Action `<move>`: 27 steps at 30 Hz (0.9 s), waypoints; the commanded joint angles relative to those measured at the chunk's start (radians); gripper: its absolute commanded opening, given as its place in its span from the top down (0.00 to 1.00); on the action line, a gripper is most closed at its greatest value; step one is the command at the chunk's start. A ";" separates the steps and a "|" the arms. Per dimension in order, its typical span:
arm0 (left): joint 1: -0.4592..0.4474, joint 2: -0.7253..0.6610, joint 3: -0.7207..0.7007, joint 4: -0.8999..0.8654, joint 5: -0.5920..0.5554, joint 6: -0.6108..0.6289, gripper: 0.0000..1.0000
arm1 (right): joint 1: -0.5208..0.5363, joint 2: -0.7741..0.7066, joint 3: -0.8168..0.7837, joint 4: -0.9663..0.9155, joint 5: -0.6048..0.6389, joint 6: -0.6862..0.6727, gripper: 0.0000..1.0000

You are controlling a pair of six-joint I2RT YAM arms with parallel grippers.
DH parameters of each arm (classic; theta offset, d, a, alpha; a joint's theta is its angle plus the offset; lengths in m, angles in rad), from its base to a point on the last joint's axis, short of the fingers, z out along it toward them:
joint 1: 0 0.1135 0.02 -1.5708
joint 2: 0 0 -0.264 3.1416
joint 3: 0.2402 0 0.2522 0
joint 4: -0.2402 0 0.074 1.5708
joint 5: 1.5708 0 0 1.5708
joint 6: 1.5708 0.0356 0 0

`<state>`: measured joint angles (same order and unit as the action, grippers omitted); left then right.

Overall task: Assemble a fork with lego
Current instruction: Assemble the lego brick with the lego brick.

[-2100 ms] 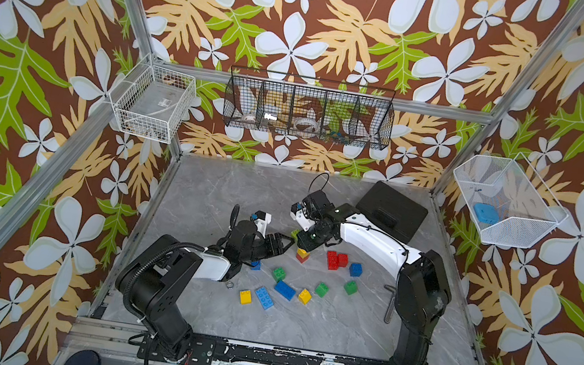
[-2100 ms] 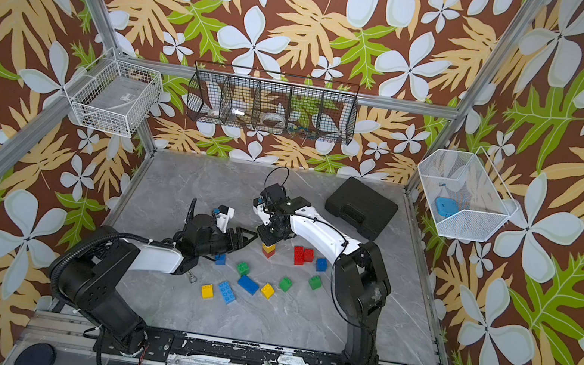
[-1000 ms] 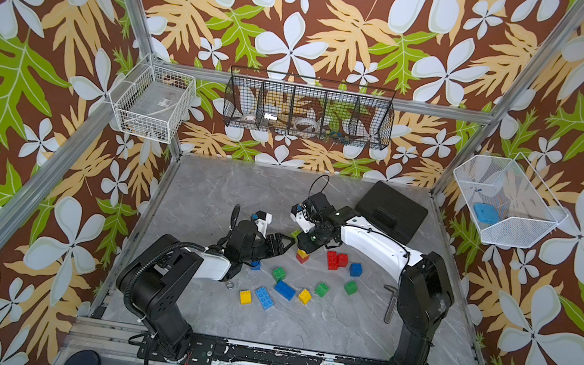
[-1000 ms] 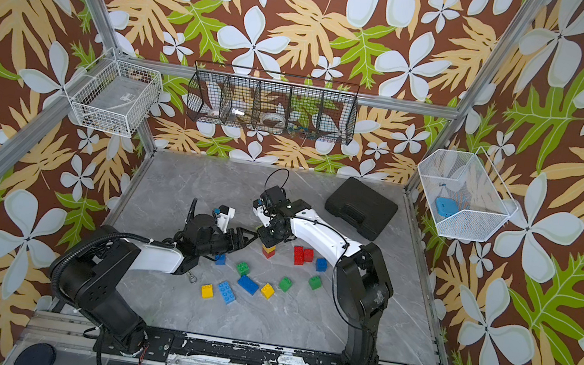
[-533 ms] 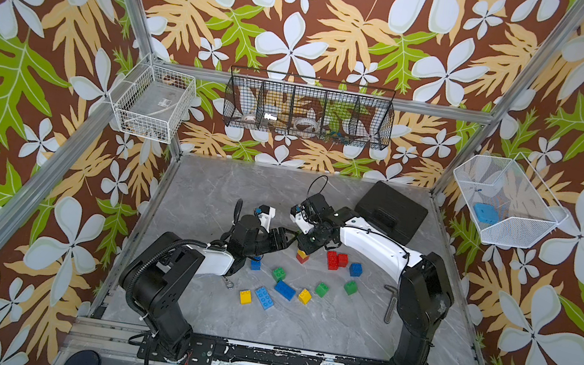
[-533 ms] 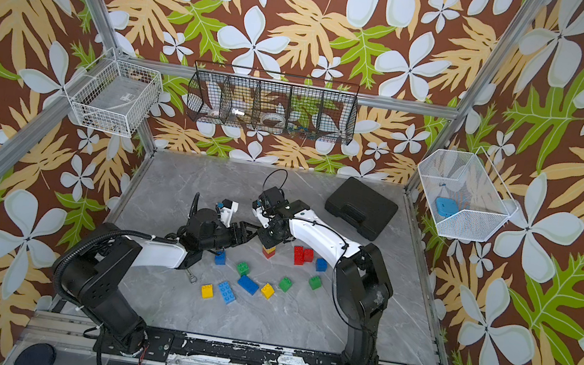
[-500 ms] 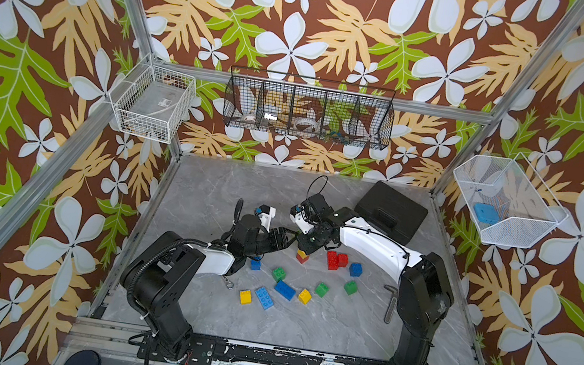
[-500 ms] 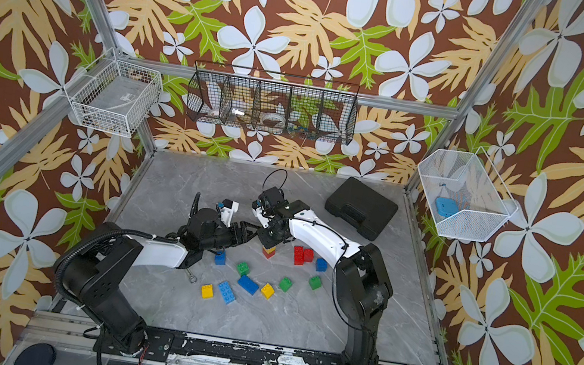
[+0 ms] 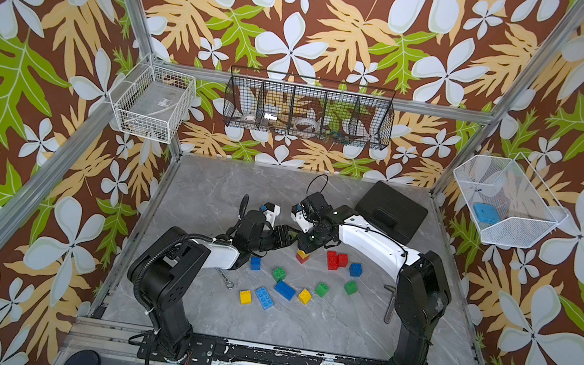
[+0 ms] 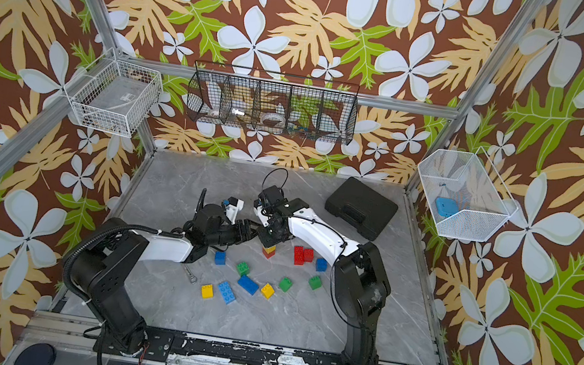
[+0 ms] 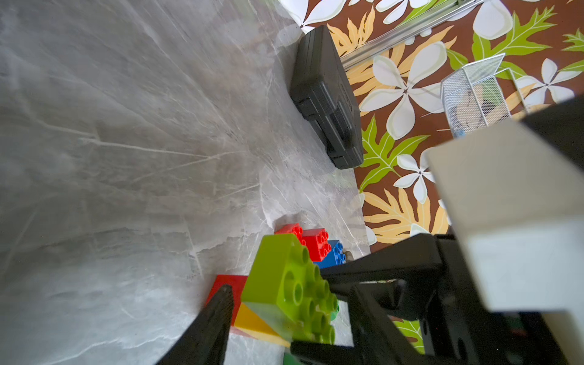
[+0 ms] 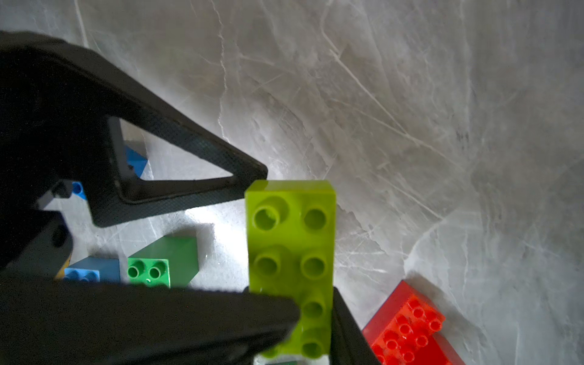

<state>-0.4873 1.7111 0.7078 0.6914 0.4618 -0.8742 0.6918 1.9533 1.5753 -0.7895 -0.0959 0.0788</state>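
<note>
You are pinching one lime-green eight-stud brick (image 12: 290, 240) in your right gripper (image 9: 306, 245), its jaws pressing the brick's long sides. The brick is held in the air by that gripper, clear of one small stack (image 9: 302, 259) showing yellow and red. Your left gripper (image 9: 288, 234) is hovering just beside it, jaws parted and holding nothing, one fingertip (image 12: 246, 175) nearly meeting the brick's far corner. Toward the arm bases from both grippers, eleven loose bricks are lying on the table (image 9: 210, 195): four blue bricks (image 9: 255, 263) (image 9: 284, 289) (image 9: 264, 298) (image 9: 355, 268), three green bricks (image 9: 278, 273) (image 9: 321, 289) (image 9: 350, 287), two yellow bricks (image 9: 245, 296) (image 9: 304, 296), and two red bricks (image 9: 331, 260) (image 9: 342, 259) touching each other, nearest the right gripper.
</note>
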 commanded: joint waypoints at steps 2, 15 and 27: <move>-0.002 0.011 0.007 -0.001 0.019 0.017 0.40 | 0.006 0.022 -0.019 -0.131 0.024 -0.034 0.79; -0.010 0.033 0.015 0.006 0.029 0.018 0.45 | 0.005 0.032 -0.021 -0.136 -0.036 -0.094 0.79; -0.013 0.038 0.018 0.006 0.032 0.018 0.47 | -0.007 0.067 0.028 -0.218 -0.043 0.013 0.79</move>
<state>-0.4961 1.7458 0.7227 0.6827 0.4717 -0.8623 0.6804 1.9862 1.6154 -0.8387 -0.1284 0.0563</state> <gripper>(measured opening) 0.534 0.329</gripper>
